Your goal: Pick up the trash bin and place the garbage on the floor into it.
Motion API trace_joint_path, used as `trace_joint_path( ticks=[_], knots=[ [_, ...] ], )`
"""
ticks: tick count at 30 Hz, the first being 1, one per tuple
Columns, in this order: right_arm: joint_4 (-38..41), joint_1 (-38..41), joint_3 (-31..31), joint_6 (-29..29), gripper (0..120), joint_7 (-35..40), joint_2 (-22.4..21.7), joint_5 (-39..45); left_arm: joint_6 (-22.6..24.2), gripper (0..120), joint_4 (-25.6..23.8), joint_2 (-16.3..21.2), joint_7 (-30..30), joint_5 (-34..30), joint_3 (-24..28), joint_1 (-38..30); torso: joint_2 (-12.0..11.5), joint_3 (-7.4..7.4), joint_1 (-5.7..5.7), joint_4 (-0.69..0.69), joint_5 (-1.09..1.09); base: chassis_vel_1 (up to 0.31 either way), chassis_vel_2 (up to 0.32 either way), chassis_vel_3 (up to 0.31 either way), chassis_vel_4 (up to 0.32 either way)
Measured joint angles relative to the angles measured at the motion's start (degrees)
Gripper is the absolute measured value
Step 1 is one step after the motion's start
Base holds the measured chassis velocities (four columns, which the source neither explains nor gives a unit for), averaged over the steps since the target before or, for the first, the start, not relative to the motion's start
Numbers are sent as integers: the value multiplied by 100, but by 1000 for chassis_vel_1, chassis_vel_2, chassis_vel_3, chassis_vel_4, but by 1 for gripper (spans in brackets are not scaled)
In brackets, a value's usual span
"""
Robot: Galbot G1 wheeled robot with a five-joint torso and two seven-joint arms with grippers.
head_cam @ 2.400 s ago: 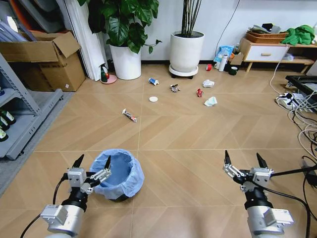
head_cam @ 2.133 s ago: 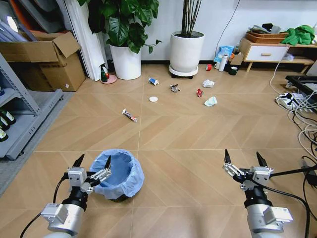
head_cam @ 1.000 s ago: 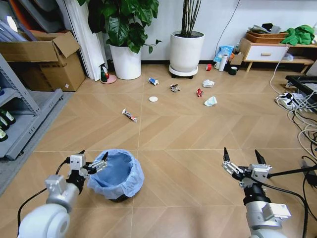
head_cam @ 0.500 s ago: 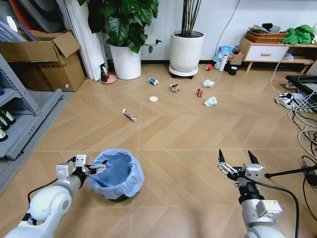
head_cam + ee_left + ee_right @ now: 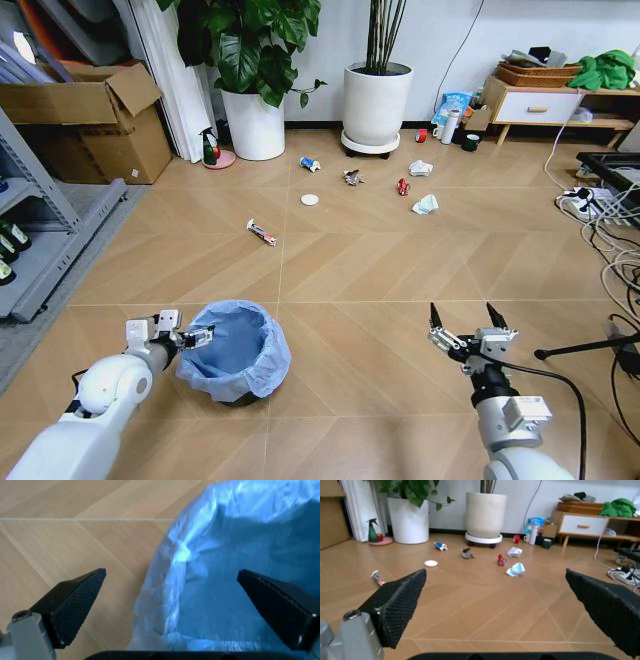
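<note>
Trash bin upright on the floor; garbage scattered well beyond it.

The trash bin [image 5: 235, 352] is small, round and dark, standing upright on the tan chevron-tiled floor [image 5: 380, 260], lined with a crinkly light-blue bag [image 5: 235, 573] folded over its rim; its mouth is open. The garbage lies loose on the tiles, well apart from the bin: a printed tube [image 5: 262, 233] nearest, then a white round lid [image 5: 310, 200], a blue-white can [image 5: 310, 164], a silvery wrapper [image 5: 352, 178], a red wrapper [image 5: 402, 186], a crumpled white tissue [image 5: 421, 168] and a pale teal mask [image 5: 426, 205].
</note>
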Motion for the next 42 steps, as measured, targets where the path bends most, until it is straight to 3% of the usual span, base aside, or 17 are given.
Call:
trace_joint_path(
  ticks=[8,13,21,26,30,35,38,42],
  knots=[
    [-44,41,13,45,100,5,20,0,105,98,56,53,35,-207,209,-55,0,0,0,0,0,0,0,0,0],
    [-58,46,39,86,100,5,35,4,110,91,134,64,35,-221,248,-102,0,0,0,0,0,0,0,0,0],
    [-66,19,40,174,100,0,72,2,107,65,234,109,72,-218,252,-132,1,0,0,0,0,0,0,0,0],
    [-70,39,52,184,100,0,67,2,96,41,245,127,118,-209,268,-162,1,0,0,0,0,0,0,0,0],
    [-70,35,52,184,100,2,75,2,86,33,256,127,118,-208,279,-170,1,0,0,0,0,0,0,0,0],
    [38,-5,67,-165,100,21,68,33,68,8,254,124,152,-207,284,-153,1,0,0,0,0,0,0,0,0],
    [86,6,67,-309,100,29,36,65,56,1,233,117,184,-210,281,-131,1,0,0,-1,1,0,0,0,0],
    [153,86,66,-496,100,108,-48,132,1,0,169,100,188,-226,256,-88,1,0,0,-1,0,0,0,0,0]
  ],
)
